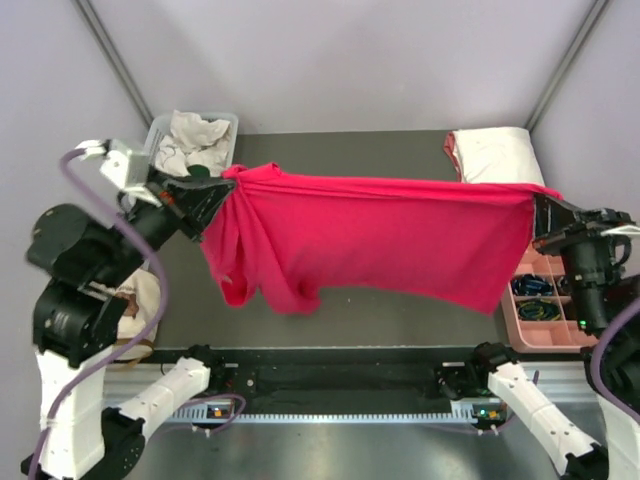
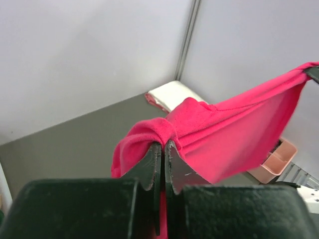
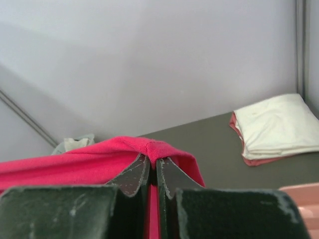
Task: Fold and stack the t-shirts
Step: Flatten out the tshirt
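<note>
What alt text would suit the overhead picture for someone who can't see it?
A crimson-red t-shirt hangs stretched above a dark table, pinched at opposite ends by the left gripper and right gripper. At the far edge sit a bin of crumpled clothes, left, and a folded cream-white t-shirt, right; a pink tray lies at the right edge.

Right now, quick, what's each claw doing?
Left claw: closed, holding one end of the red t-shirt.
Right claw: closed, holding the other end of it.

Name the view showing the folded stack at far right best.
Right wrist: the folded stack is large and unobstructed, cream-white shirt on a salmon-pink one. Top external shows it from above, pink barely peeking out. Left wrist shows only a small distant part.
</note>
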Controlling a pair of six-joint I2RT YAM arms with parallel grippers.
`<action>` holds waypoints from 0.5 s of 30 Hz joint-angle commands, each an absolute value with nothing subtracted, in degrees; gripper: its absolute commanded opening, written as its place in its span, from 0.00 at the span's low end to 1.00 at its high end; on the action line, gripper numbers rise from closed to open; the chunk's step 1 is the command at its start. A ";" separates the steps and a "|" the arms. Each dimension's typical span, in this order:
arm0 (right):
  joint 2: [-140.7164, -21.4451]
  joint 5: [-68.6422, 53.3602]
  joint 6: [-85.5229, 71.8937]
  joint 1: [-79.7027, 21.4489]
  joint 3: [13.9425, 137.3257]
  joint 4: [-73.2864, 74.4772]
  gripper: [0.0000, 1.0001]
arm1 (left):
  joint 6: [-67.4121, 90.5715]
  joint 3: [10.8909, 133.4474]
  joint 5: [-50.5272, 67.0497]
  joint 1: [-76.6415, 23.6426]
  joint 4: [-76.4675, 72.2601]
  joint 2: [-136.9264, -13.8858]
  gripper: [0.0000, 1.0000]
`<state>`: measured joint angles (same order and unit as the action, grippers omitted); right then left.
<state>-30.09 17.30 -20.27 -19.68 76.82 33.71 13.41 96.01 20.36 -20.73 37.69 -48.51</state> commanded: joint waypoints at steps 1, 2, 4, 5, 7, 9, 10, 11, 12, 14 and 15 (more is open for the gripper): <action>-32.25 28.29 -20.73 -19.60 70.42 32.53 0.00 | 12.48 89.13 11.61 -20.04 31.49 -56.22 0.00; -33.47 29.17 -21.00 -19.60 68.75 30.87 0.00 | 11.87 88.25 10.91 -20.04 29.81 -57.82 0.00; -36.11 30.84 -22.75 -19.51 63.91 27.01 0.00 | 11.51 85.70 9.24 -20.04 25.34 -63.85 0.00; -39.78 31.20 -23.55 -19.51 62.33 26.03 0.00 | 11.17 84.04 8.53 -20.04 23.57 -66.25 0.00; -43.84 30.94 -26.17 -19.51 57.32 22.00 0.00 | 10.99 81.92 6.52 -20.04 17.36 -74.13 0.00; -51.22 29.88 -28.81 -19.16 51.43 17.78 0.00 | 11.08 81.21 3.79 -19.95 13.38 -80.74 0.00; -54.55 29.71 -29.70 -19.16 50.02 14.53 0.00 | 10.47 81.38 1.87 -19.95 11.18 -87.99 0.00; -57.36 29.71 -30.93 -18.99 49.05 13.63 0.00 | 9.68 83.47 0.89 -19.95 7.94 -92.24 0.00; -63.40 29.53 -32.68 -18.98 48.35 13.01 0.00 | 8.54 85.24 -1.56 -19.95 6.69 -100.72 0.00; -68.09 28.05 -33.92 -18.98 48.43 11.35 0.00 | 6.69 94.50 -1.93 -19.78 7.02 -110.17 0.00; -72.03 27.69 -34.62 -18.98 48.60 10.82 0.00 | 6.42 98.22 -1.93 -19.69 7.55 -119.18 0.00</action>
